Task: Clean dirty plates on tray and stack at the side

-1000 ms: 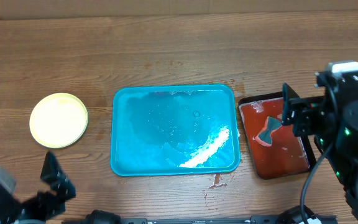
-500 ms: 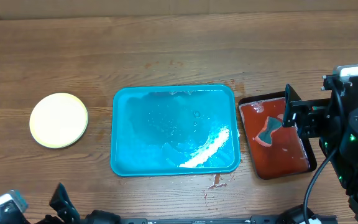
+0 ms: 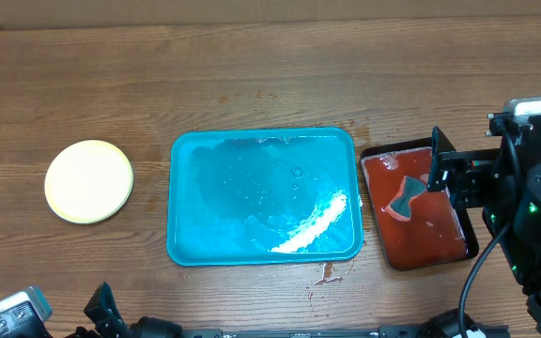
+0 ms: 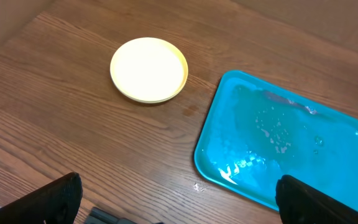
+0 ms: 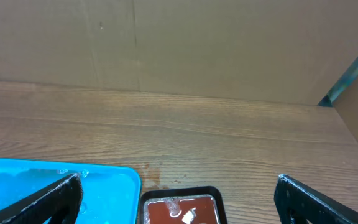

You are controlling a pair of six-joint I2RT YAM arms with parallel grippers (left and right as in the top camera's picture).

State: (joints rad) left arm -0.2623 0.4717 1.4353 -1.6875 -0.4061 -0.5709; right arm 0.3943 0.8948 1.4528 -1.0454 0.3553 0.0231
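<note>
A pale yellow plate (image 3: 89, 181) lies on the table at the left, apart from the tray, and its top looks clean. It also shows in the left wrist view (image 4: 148, 69). I cannot tell whether other plates lie under it. The turquoise tray (image 3: 186, 188) sits at the centre, wet, with no plate on it; it shows in both wrist views (image 4: 291, 155) (image 5: 42, 180). My left gripper (image 4: 179, 205) is open and empty, raised at the front left edge (image 3: 101, 305). My right gripper (image 5: 179, 205) is open and empty, beside the red tray (image 3: 438, 169).
A smaller black-rimmed red tray (image 3: 430, 235) holds red liquid and a grey bow-shaped piece (image 3: 404, 197), right of the turquoise tray. It shows in the right wrist view (image 5: 166, 211). Small spill marks lie on the wood in front of the turquoise tray (image 3: 327, 272). A cardboard wall stands behind.
My left arm has drawn back toward the front edge and mostly left the overhead view. My right arm shifted slightly right, then stayed still. The plate and trays have not moved.
</note>
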